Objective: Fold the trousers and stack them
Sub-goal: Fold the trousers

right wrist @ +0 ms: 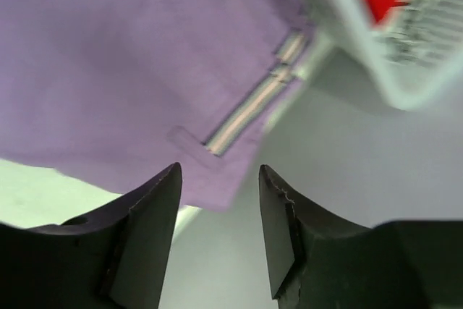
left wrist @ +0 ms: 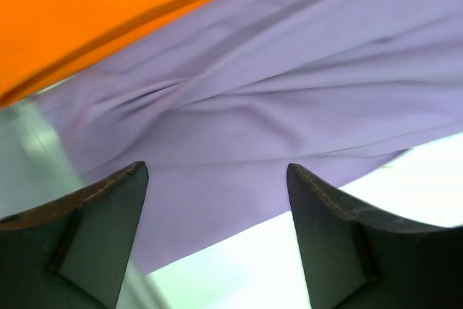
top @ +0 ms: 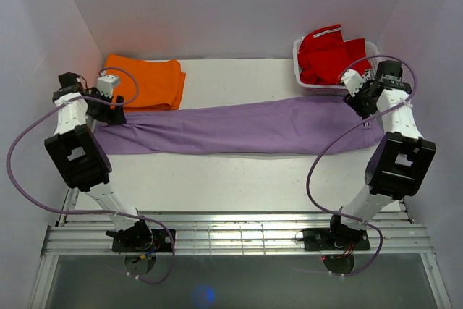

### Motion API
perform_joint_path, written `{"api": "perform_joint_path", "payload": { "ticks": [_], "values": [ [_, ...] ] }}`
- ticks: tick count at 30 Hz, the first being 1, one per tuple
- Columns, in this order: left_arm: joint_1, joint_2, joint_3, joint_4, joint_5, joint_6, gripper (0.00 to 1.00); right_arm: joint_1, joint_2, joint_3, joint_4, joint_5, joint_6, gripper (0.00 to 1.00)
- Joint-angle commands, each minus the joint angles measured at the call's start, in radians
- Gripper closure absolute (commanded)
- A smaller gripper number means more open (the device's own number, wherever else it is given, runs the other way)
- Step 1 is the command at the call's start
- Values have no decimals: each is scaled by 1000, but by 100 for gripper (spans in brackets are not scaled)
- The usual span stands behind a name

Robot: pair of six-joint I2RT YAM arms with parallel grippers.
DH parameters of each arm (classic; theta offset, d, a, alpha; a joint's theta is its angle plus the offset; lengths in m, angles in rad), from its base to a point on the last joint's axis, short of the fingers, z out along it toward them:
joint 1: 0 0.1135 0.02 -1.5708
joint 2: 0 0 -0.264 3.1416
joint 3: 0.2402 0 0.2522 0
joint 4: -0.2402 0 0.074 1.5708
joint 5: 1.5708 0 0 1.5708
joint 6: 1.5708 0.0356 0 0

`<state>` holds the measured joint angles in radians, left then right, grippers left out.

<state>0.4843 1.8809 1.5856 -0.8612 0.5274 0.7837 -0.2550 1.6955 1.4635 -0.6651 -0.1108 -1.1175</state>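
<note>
White table (top: 217, 179), lilac trousers (top: 239, 128) stretched flat across it, end to end.
Neither holds cloth: left gripper (left wrist: 215, 169) spread wide over leg end, right gripper (right wrist: 219, 169) parted above striped waistband corner. Likely risks: shallow pinch takes one layer only; left catches orange garment (top: 148, 81) just beside; right snags basket (top: 298, 56) wall.

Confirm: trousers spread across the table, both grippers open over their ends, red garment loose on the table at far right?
No. Top external shows the red garment in a white basket at far right, not loose on the table. Rest holds: trousers spread across it, left gripper and right gripper open over their ends.
</note>
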Motion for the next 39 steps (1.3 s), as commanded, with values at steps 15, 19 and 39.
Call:
{"api": "perform_joint_path", "payload": {
  "ticks": [15,19,39],
  "values": [
    [-102,68,-357,42,-69,-92,50,8,53,-408,-4,71,9,61],
    [-46,-40,-473,-4,-72,-5,55,0,-97,-538,-95,59,-31,63],
    [-87,-301,85,-404,298,155,2,-20,-439,-227,-424,-176,-255,11]
  ]
}}
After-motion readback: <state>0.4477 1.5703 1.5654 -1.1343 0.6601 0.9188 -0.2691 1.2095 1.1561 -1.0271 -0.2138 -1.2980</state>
